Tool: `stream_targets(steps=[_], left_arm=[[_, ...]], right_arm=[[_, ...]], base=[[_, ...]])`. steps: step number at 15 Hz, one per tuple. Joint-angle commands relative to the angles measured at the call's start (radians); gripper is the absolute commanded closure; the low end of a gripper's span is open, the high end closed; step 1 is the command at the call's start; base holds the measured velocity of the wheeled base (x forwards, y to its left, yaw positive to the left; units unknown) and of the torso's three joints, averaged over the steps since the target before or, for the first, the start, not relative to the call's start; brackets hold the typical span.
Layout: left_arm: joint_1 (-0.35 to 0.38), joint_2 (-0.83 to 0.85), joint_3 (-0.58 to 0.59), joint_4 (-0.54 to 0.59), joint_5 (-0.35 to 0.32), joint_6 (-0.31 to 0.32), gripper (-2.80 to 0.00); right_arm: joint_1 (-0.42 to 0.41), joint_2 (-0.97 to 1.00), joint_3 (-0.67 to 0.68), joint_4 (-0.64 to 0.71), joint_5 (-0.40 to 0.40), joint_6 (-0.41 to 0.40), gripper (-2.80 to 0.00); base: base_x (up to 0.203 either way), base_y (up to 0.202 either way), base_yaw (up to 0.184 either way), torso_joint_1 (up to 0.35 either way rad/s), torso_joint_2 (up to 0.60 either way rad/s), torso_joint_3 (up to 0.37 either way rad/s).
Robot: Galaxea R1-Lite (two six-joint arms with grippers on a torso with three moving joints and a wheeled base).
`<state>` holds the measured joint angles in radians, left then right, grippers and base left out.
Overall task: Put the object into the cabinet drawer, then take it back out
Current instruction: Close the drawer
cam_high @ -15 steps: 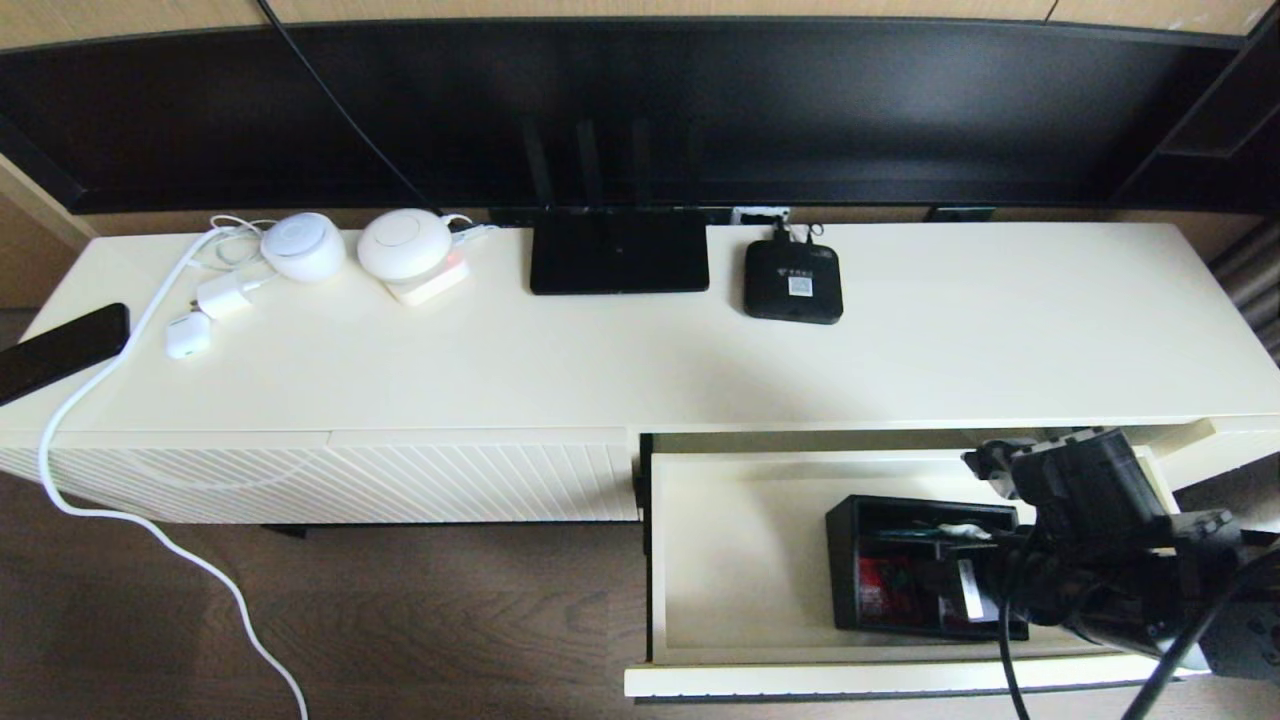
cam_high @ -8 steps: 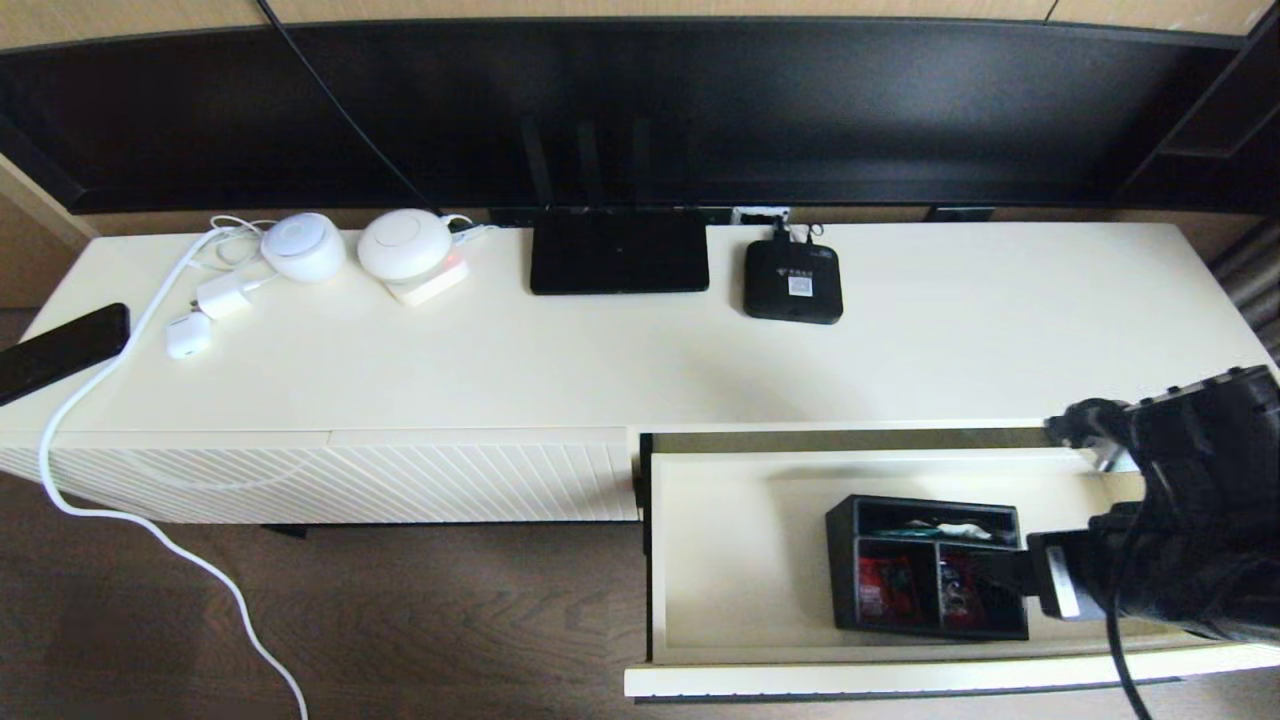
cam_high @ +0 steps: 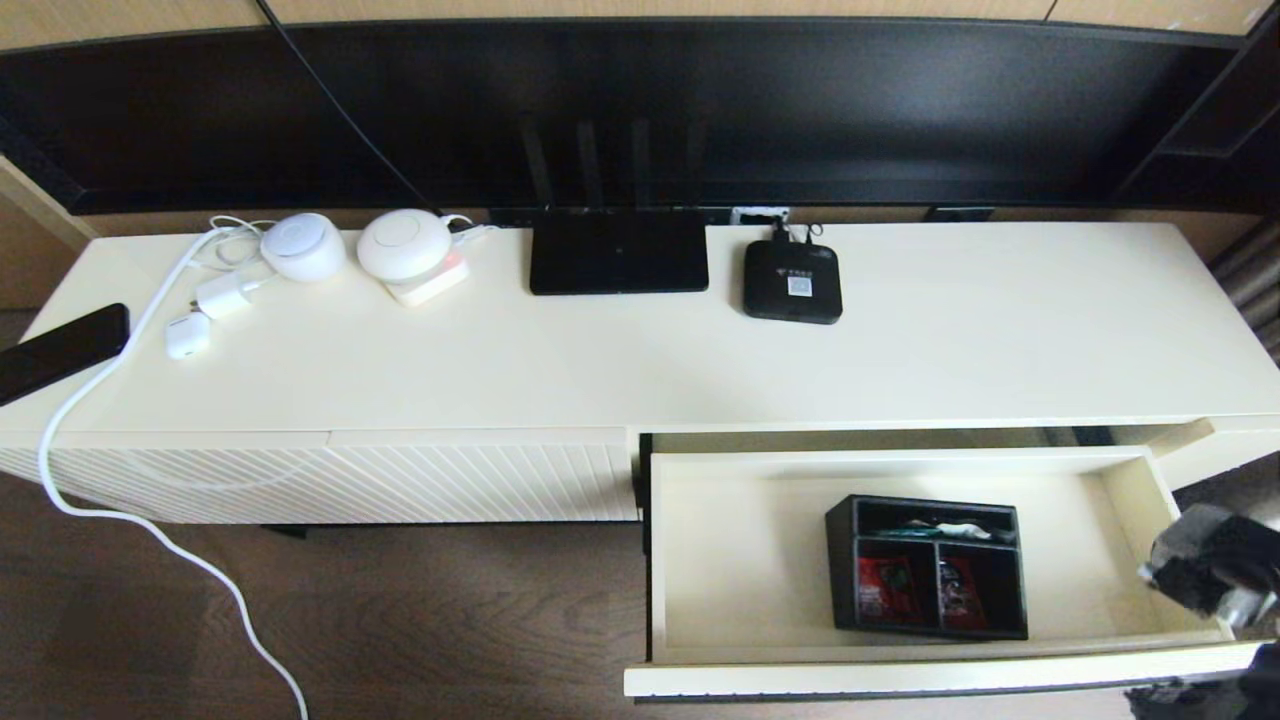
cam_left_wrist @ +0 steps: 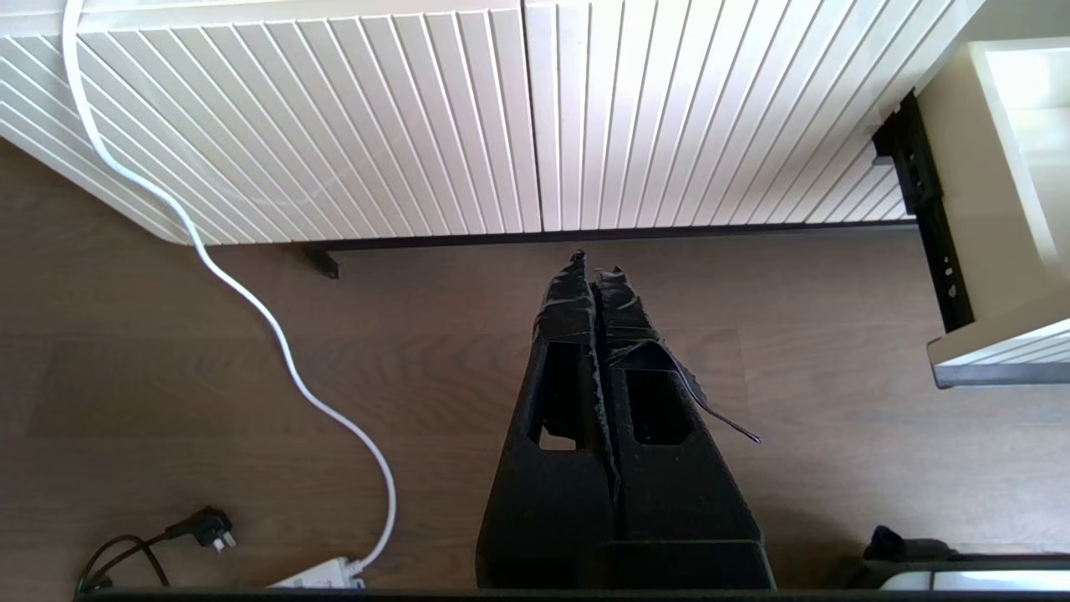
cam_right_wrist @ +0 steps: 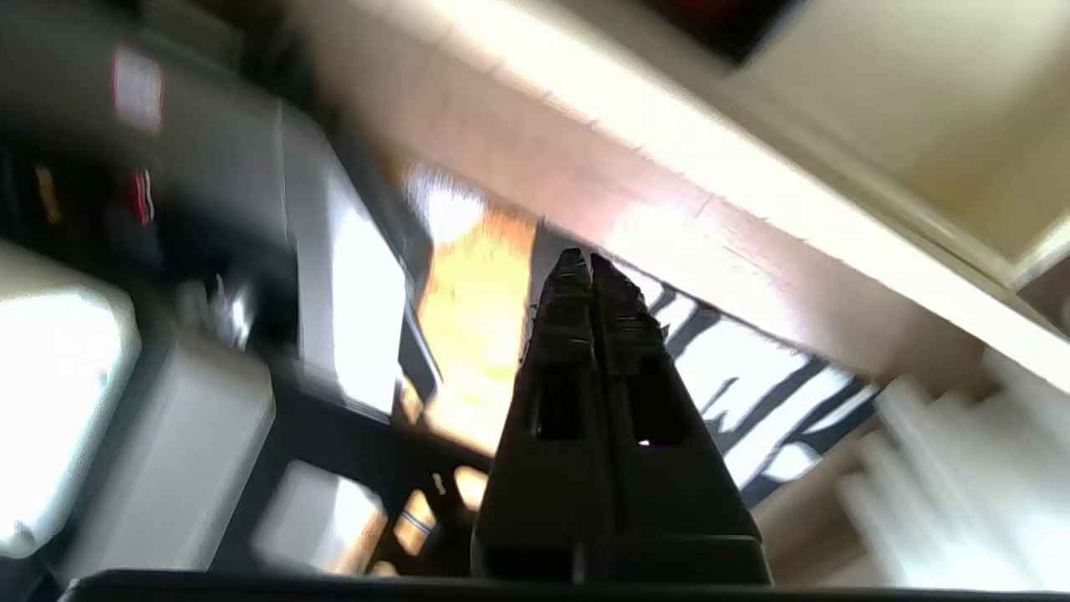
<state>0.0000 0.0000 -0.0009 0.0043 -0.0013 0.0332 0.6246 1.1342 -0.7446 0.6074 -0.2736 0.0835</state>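
The black organizer box (cam_high: 928,565) is seen lying flat inside the pulled-out cabinet drawer (cam_high: 740,560), near the middle of its width and close to its front wall, with nothing resting on it or gripping it. Red packets are visible in its two smaller compartments; no print on them can be read. On the cabinet top (cam_high: 1000,340), along the back edge, a flat black router (cam_high: 618,250) and a small black box with a white label (cam_high: 792,281) are placed, the label's writing being illegible; white round devices (cam_high: 350,245) and chargers are gathered near the back left corner. The right gripper (cam_right_wrist: 583,259) is shown closed and empty in its wrist view, off the drawer's right end. The left gripper (cam_left_wrist: 592,257), seen only in the left wrist view, is closed on nothing above the wooden floor (cam_left_wrist: 209,401), before the ribbed panel (cam_left_wrist: 418,117), with a white cable (cam_left_wrist: 276,334) trailing nearby.
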Motion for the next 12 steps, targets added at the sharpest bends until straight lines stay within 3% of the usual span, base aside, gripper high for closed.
stream_targets(steps=[1, 3, 9, 12], left_arm=[[0.0, 0.0, 0.0, -0.001, 0.0, 0.001, 0.0], [0.0, 0.002, -0.001, 0.0, 0.0, 0.001, 0.0], [0.0, 0.0, -0.001, -0.001, 0.0, 0.001, 0.0], [0.0, 0.002, 0.001, 0.0, 0.0, 0.001, 0.0]], right_arm=[[0.097, -0.033, 0.08, 0.002, 0.0, -0.032, 0.0], [0.157, -0.012, 0.168, -0.029, 0.002, -0.067, 0.0], [0.184, 0.16, 0.455, -0.527, 0.02, -0.222, 0.0], [0.184, 0.216, 0.512, -0.64, 0.022, -0.269, 0.0]], base=[[0.0, 0.0, 0.0, 0.0, 0.0, 0.0], [0.0, 0.0, 0.0, 0.0, 0.0, 0.0], [0.0, 0.0, 0.0, 0.0, 0.0, 0.0], [0.0, 0.0, 0.0, 0.0, 0.0, 0.0]])
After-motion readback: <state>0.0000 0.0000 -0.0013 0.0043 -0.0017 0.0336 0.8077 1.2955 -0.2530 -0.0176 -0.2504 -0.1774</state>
